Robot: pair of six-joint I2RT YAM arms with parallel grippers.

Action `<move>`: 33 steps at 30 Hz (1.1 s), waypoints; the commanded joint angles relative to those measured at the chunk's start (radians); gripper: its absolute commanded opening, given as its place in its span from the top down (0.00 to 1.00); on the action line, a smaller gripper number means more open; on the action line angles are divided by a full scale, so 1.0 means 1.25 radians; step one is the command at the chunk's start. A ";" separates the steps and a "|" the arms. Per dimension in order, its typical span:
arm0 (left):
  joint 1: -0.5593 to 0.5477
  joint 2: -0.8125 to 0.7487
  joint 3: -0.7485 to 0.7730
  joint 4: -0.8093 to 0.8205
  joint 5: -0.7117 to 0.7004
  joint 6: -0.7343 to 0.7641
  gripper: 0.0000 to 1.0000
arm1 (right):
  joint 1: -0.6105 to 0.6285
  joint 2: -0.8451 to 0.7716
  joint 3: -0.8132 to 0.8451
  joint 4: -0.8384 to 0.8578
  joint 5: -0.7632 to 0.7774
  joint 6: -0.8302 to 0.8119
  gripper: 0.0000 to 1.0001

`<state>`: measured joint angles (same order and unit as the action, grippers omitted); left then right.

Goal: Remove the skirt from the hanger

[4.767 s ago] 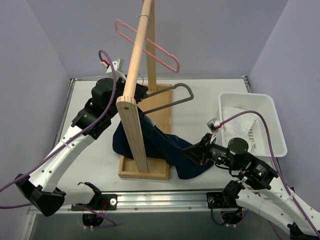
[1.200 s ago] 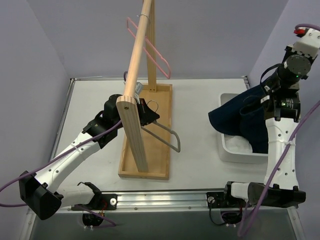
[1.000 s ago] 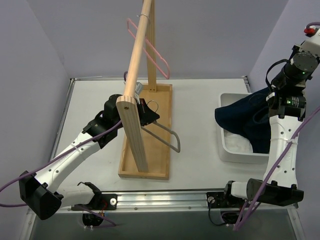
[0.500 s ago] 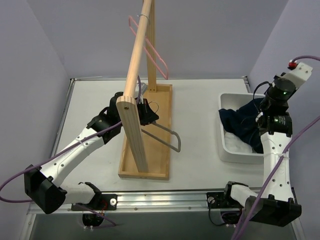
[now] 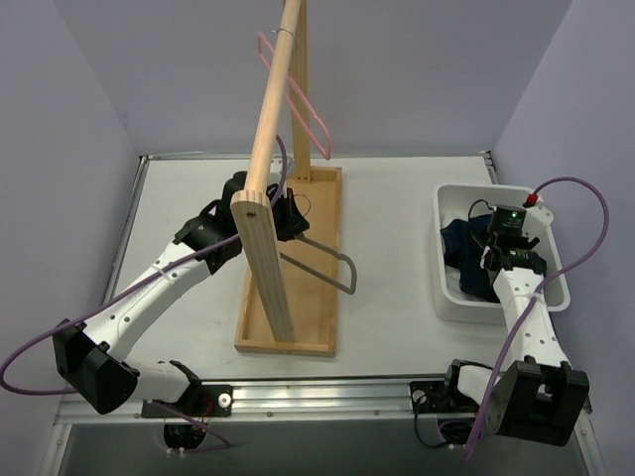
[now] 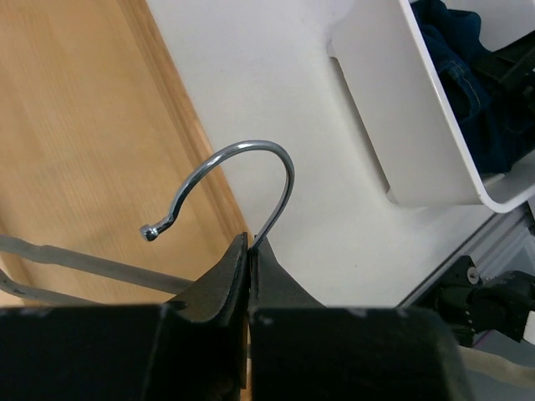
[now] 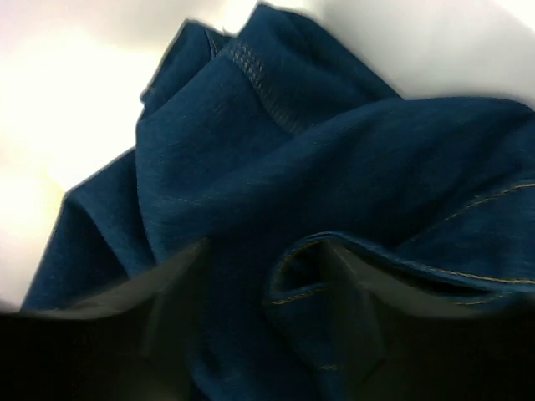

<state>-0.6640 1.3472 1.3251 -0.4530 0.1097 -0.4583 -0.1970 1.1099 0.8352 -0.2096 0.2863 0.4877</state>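
Observation:
The dark blue skirt (image 5: 464,250) lies crumpled in the white bin (image 5: 448,201), off the hanger. My right gripper (image 5: 493,266) points down into the bin, and in the right wrist view its jaws (image 7: 267,271) stand open and wide apart, with folds of the skirt (image 7: 276,150) between and under them. The grey hanger (image 5: 332,266) is bare and hangs over the wooden base. My left gripper (image 5: 289,220) is shut on the hanger's metal hook (image 6: 266,180), just below its curve; the fingertips (image 6: 249,244) meet on the wire.
A wooden clothes rack (image 5: 266,149) with a long rod and a flat base board (image 5: 316,307) stands mid-table. A pink hanger (image 5: 298,94) hangs on the rod at the back. The bin's white wall (image 6: 401,125) shows in the left wrist view.
My right arm moved across from beside the rack to the bin, lowering the skirt into it, and its jaws opened. The left arm shifted slightly toward the rack, still holding the hanger.

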 commanded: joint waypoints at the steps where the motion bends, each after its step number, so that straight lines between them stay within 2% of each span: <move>1: 0.005 -0.002 0.075 -0.033 -0.070 0.063 0.98 | 0.002 0.003 0.064 -0.064 -0.028 -0.034 0.28; 3: 0.006 0.001 0.092 -0.054 -0.110 0.079 0.98 | 0.012 -0.009 0.128 -0.098 -0.042 -0.054 0.15; 4: 0.006 0.003 0.098 -0.061 -0.123 0.095 0.98 | 0.018 -0.034 0.153 -0.128 -0.047 -0.071 0.04; 5: 0.006 0.006 0.104 -0.073 -0.135 0.103 0.98 | 0.037 -0.047 0.177 -0.139 -0.072 -0.078 0.00; 7: 0.006 0.010 0.118 -0.084 -0.166 0.121 0.98 | 0.059 -0.096 0.243 -0.150 -0.157 -0.098 0.00; 8: 0.007 0.010 0.122 -0.092 -0.172 0.126 0.98 | 0.086 -0.110 0.259 -0.148 -0.298 -0.109 0.00; 11: 0.008 0.010 0.123 -0.099 -0.201 0.141 0.98 | 0.143 -0.153 0.254 -0.076 -0.528 -0.059 0.00; 12: 0.008 0.011 0.124 -0.101 -0.205 0.142 0.98 | 0.193 -0.165 0.242 -0.017 -0.658 -0.041 0.00; 13: 0.008 0.014 0.130 -0.106 -0.210 0.143 0.98 | 0.224 -0.172 0.228 0.010 -0.699 -0.023 0.00; 14: 0.007 0.017 0.133 -0.108 -0.210 0.145 0.98 | 0.260 -0.180 0.202 0.031 -0.709 -0.010 0.00; 15: 0.008 0.021 0.135 -0.110 -0.209 0.145 0.98 | 0.343 -0.192 0.191 0.067 -0.705 -0.007 0.00; 18: 0.008 0.025 0.149 -0.121 -0.212 0.143 0.98 | 0.468 -0.164 0.181 0.081 -0.679 -0.021 0.00; 19: 0.008 0.027 0.150 -0.125 -0.213 0.143 0.98 | 0.548 -0.146 0.186 0.079 -0.668 -0.026 0.01; 23: 0.008 0.018 0.160 -0.131 -0.212 0.136 0.98 | 0.738 -0.054 0.239 0.028 -0.507 -0.071 0.03; 26: 0.008 0.006 0.161 -0.139 -0.213 0.136 0.98 | 0.768 -0.019 0.252 0.022 -0.465 -0.082 0.06; 30: 0.008 -0.009 0.156 -0.147 -0.207 0.136 0.98 | 0.769 -0.017 0.235 0.052 -0.467 -0.082 0.12; 33: 0.008 -0.017 0.148 -0.148 -0.192 0.137 0.98 | 0.769 -0.025 0.206 0.077 -0.477 -0.077 0.35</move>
<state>-0.6582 1.3708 1.4696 -0.6460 -0.1417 -0.2985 0.7635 1.1126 1.1030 -0.1795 -0.3271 0.3985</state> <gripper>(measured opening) 0.044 0.694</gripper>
